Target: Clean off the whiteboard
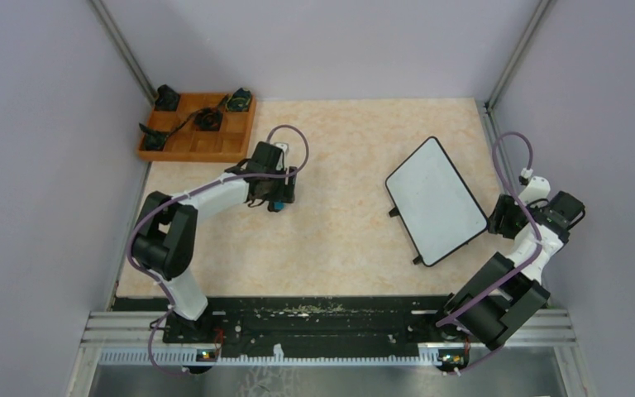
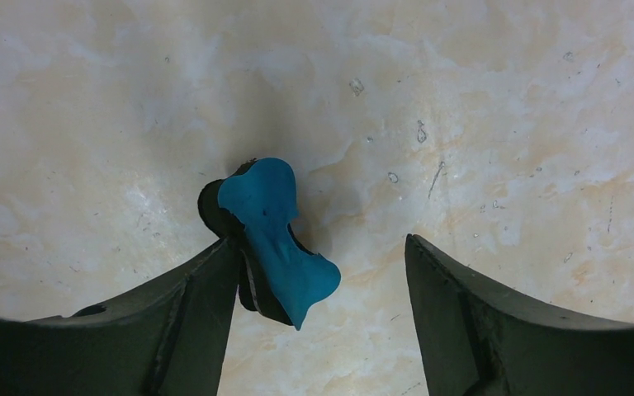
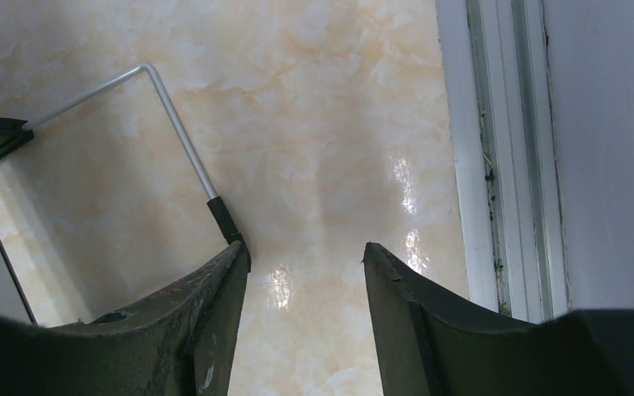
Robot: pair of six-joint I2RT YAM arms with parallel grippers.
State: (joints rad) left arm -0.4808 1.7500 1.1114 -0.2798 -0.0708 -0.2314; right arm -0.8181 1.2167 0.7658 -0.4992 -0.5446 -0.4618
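The whiteboard (image 1: 436,201) lies on the table's right half, turned at an angle, and its white face is blank. My right gripper (image 1: 500,217) sits at its right edge, open (image 3: 304,247) and empty over bare table. The board's silver wire stand (image 3: 177,124) runs to just beside the left finger. My left gripper (image 1: 277,203) hangs low over the table's left-centre, open (image 2: 320,243). A small blue eraser (image 2: 268,223) with a black underside leans against the left finger, and a wide gap separates it from the right finger.
A wooden tray (image 1: 198,136) holding small black parts sits at the back left corner. A metal rail (image 3: 495,165) and the grey wall run close along the right side of my right gripper. Both arm bases stand on the black strip (image 1: 322,318) at the near edge.
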